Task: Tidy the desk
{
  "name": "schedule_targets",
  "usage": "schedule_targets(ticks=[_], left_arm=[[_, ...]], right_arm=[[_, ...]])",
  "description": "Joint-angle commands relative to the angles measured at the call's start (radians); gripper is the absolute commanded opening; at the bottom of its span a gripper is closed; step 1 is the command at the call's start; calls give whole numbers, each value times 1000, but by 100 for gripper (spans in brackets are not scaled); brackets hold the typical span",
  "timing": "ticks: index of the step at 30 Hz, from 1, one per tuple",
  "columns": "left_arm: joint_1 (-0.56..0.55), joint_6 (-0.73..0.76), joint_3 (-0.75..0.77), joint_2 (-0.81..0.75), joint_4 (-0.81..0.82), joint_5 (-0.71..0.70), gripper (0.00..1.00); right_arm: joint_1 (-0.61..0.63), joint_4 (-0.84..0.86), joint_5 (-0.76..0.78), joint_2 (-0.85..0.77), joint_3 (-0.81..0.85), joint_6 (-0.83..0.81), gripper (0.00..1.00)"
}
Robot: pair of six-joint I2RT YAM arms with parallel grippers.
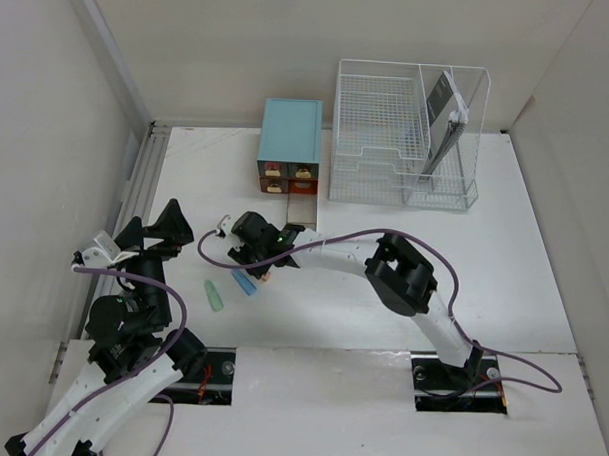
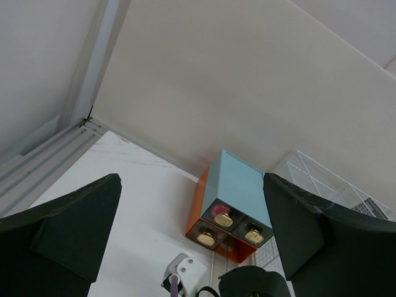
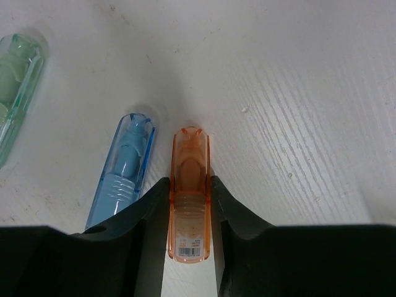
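Note:
On the white desk (image 1: 382,291) three translucent cases lie side by side: an orange case (image 3: 190,161), a blue case (image 3: 124,173) to its left and a green case (image 3: 15,86) further left. My right gripper (image 3: 189,192) is shut on the orange case, with a finger pressed against each long side while the case rests on the desk. From above, that gripper (image 1: 263,267) sits just right of the blue case (image 1: 244,284) and the green case (image 1: 214,296). My left gripper (image 1: 169,228) hovers open at the left with nothing between its fingers.
A teal drawer box (image 1: 290,130) with brass knobs stands at the back centre; its lower right drawer is pulled out. Right of it is a white wire-mesh rack (image 1: 388,131) holding a grey upright item (image 1: 444,103). Silver rails (image 1: 136,192) run along the left edge.

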Motion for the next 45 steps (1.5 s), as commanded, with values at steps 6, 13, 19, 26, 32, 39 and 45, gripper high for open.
schedule_targets(ticks=[6,13,19,26,32,39,45], left_arm=[[2,2,24,-22,29,9,99],[2,-7,24,-22,29,18,99],[2,-7,24,-22,29,27,98],[2,-7,24,11,29,38,98],[2,-7,24,54,20,72,98],[2,-16,24,73,11,81,98],[2,-16,24,74,11,90,98]], right_arm=[[5,21,174,-96,51,-75,13],[-27,73,335,-219,51,-159,11],[-90,118,417,-297,40,-216,11],[-219,98,394,-288,59,-225,11],[-243,60,351,-208,91,-225,11],[-243,20,305,-152,120,-225,16],[-253,-29,285,-107,141,-216,22]])
